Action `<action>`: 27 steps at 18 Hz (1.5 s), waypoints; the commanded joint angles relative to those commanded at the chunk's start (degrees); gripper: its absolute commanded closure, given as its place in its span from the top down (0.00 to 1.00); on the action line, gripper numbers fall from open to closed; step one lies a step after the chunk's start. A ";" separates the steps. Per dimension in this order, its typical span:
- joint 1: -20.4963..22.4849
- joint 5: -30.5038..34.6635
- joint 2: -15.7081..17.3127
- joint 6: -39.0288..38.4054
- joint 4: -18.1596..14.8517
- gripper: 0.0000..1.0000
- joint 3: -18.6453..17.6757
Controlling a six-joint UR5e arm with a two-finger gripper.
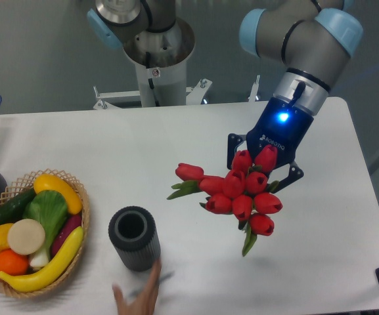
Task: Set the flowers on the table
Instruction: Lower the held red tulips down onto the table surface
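The flowers (240,195) are up in the air, held over the right half of the surface (176,141). Their red buds point toward the camera and down a little. The stems run back and up into the hand (266,172), so the bunch sits right in front of the hand and hides part of it. The hand is closed around the stems — its body shows above the buds, and its dark side parts peek out on each side. One bud and some leaves stick out to the left.

To set the bunch down, the hand probably has to go down and tip, so the long stems come to lie flat on the white top. There is bare white room under the bunch and to its right, as far as the right edge.

To the left stands a dark ribbed cup (134,237), near the bunch but not touching it. A person's fingers (141,296) reach up from the front edge just below that cup. A wicker basket (77,252) of toy fruit and vegetables sits far off at the left — well apart from the flowers.
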 joint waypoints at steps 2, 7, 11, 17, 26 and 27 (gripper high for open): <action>-0.26 3.78 0.26 0.79 0.00 0.33 0.17; -3.68 17.56 0.27 5.88 -0.17 0.33 0.17; -7.37 30.31 -0.35 10.18 -0.61 0.33 -0.09; -15.72 52.45 -5.53 15.11 -0.79 0.33 -1.14; -18.19 56.97 -13.52 17.76 -0.97 0.33 -0.53; -18.19 56.88 -14.40 17.67 -0.97 0.33 -0.53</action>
